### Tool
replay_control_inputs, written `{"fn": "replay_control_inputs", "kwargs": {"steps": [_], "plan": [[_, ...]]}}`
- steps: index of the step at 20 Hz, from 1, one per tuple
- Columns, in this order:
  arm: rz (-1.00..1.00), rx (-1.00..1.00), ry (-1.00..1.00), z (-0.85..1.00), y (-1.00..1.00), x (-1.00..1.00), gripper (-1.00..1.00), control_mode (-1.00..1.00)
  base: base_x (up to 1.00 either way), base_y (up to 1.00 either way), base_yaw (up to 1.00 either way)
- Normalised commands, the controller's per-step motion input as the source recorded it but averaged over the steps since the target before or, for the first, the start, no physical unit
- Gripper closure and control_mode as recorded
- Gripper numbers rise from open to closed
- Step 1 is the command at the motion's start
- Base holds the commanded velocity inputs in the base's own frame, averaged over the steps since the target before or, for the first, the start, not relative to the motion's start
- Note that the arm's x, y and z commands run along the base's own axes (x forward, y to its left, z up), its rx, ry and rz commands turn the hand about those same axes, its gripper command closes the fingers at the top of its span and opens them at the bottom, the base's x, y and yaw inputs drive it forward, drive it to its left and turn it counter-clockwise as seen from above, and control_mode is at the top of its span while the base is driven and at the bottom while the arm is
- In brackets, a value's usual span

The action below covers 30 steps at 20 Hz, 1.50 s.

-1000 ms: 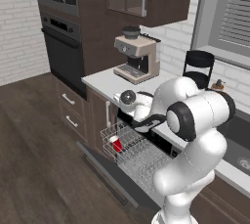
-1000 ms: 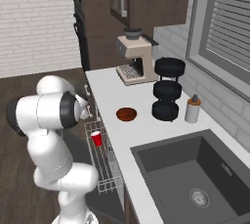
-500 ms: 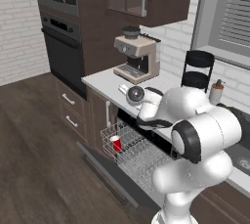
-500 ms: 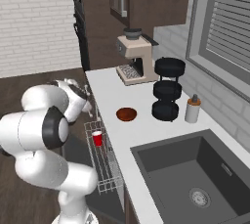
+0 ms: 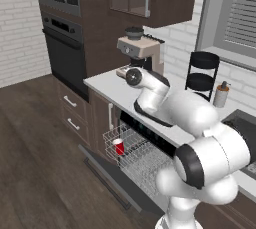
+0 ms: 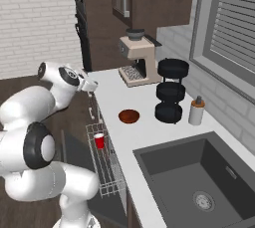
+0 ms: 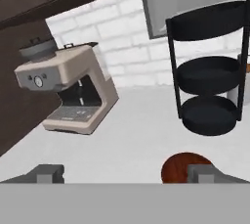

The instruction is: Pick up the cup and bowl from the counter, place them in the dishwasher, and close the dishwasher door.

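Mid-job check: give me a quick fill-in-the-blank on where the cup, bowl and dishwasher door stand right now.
1. The cup stands in the dishwasher's wire ____.
2. The bowl still sits on the ____, in front of the tiered rack.
3. The dishwasher door is ____.
4. The gripper has its jaws ____ and holds nothing.

Missing words: rack; counter; open; open
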Motion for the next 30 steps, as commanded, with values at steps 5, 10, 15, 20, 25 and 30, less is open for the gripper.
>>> {"fn": "replay_control_inputs", "kwargs": {"steps": [5,10,15,20,25,30], "plan": [[-0.02,-0.31,0.16,0.96,-0.44,-0.21,-1.00,-1.00,0.00,0.00,0.00],[0.05,0.01,0.54,0.44,-0.87,-0.65,-1.00,-1.00,0.00,0.00,0.00],[0.12,0.27,0.35,-0.54,-0.59,-1.00,-1.00,-1.00,0.00,0.00,0.00],[0.04,0.46,0.09,-0.85,-0.63,-0.60,-1.00,-1.00,0.00,0.00,0.00],[-0.01,0.12,0.02,-0.48,-0.12,0.20,-1.00,-1.00,0.00,0.00,0.00],[-0.10,0.01,0.04,-0.41,0.05,0.39,-1.00,-1.00,0.00,0.00,0.00]]}}
